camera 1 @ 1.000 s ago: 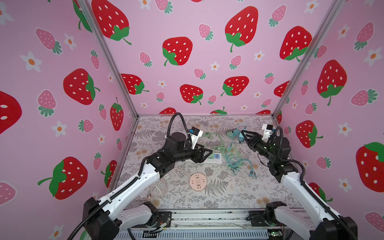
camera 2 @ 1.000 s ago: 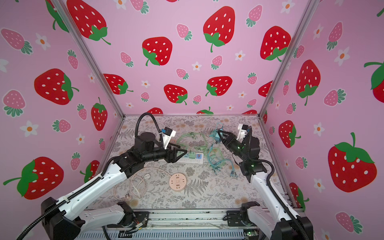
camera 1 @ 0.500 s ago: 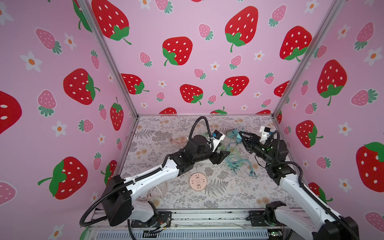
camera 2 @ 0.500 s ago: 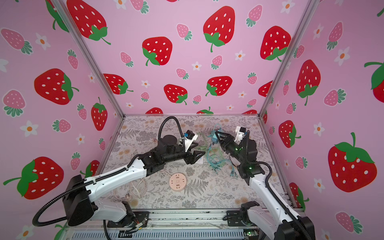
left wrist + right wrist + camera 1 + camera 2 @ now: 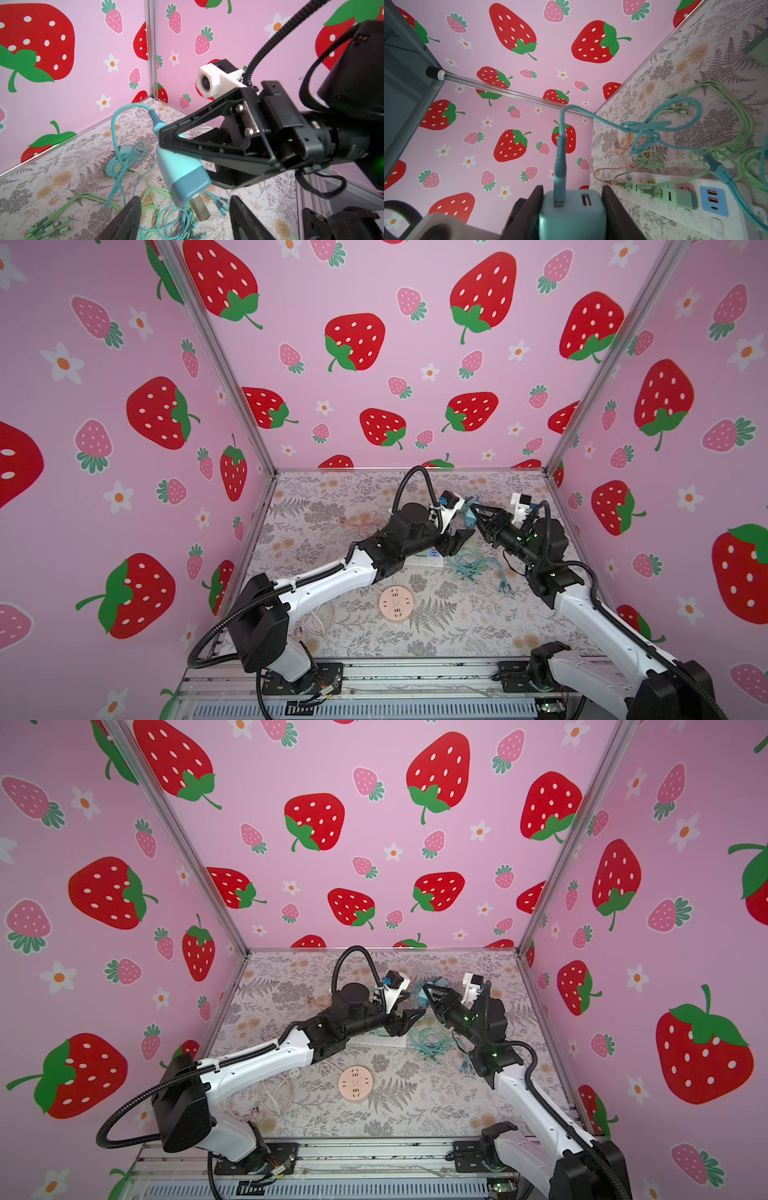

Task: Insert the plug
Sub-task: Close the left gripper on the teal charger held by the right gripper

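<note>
We see right gripper point(image 5: 572, 209) pinching the teal charger point(image 5: 182, 176) by its flat sides, we judge it light, rigid, slick; left gripper point(image 5: 184, 226) spread, empty.

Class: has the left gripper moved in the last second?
Yes. In a top view the left gripper has shifted right, further from the round socket.

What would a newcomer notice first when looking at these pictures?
First, the pink strawberry walls all around the cell. Then, toward the back of the table, the right gripper holds a blue charger in the air, and the open left gripper points at it.
</note>
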Robot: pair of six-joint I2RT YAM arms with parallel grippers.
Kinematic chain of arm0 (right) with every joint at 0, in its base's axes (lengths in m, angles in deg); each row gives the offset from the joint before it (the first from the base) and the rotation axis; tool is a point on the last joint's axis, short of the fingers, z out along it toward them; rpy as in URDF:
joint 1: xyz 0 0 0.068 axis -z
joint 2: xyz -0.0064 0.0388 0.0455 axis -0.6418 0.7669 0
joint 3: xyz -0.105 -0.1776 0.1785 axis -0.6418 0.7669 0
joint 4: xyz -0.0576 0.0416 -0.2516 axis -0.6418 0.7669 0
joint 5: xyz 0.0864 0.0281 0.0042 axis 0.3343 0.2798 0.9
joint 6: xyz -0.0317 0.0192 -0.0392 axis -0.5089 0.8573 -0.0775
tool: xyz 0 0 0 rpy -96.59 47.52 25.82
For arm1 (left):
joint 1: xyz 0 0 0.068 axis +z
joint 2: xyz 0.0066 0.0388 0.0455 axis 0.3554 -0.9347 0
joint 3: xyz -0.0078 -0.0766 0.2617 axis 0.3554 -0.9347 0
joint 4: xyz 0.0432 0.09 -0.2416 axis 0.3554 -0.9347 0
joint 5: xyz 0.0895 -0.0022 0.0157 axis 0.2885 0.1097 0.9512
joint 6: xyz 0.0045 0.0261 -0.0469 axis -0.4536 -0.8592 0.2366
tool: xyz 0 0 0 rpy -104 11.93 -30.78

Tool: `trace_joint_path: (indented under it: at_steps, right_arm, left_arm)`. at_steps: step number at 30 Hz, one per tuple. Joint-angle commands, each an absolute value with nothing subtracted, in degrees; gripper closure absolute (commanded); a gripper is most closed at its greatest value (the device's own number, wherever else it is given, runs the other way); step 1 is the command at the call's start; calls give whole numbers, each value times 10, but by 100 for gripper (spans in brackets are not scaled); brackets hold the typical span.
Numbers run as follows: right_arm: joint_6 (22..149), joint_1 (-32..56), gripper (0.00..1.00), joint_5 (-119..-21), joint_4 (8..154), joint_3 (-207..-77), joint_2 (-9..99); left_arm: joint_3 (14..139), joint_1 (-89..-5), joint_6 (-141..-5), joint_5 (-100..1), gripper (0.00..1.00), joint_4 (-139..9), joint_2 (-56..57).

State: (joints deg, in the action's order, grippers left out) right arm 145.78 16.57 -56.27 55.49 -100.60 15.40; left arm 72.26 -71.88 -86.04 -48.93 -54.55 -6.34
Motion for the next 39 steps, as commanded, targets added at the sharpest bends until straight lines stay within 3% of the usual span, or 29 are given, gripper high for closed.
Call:
trace_joint_path:
  at_steps: [1,19,32,39]
  right_arm:
    - [1468,160,95,-570,518,-1003,153]
    - [1463,151,95,-559,503,-1005,159]
    - [1460,150,95,-555,499,-1001,157]
    - [1423,150,85,-553,523,-1003,150]
  left_arm:
    - [754,-724,-860,-469,31,-527,-74]
    - [765,-725,-811,-423,45,-492,-97]
    - [769,-725,-800,-412,63,-498,-98]
    - [768,-726,-798,-410,73,-506,-94]
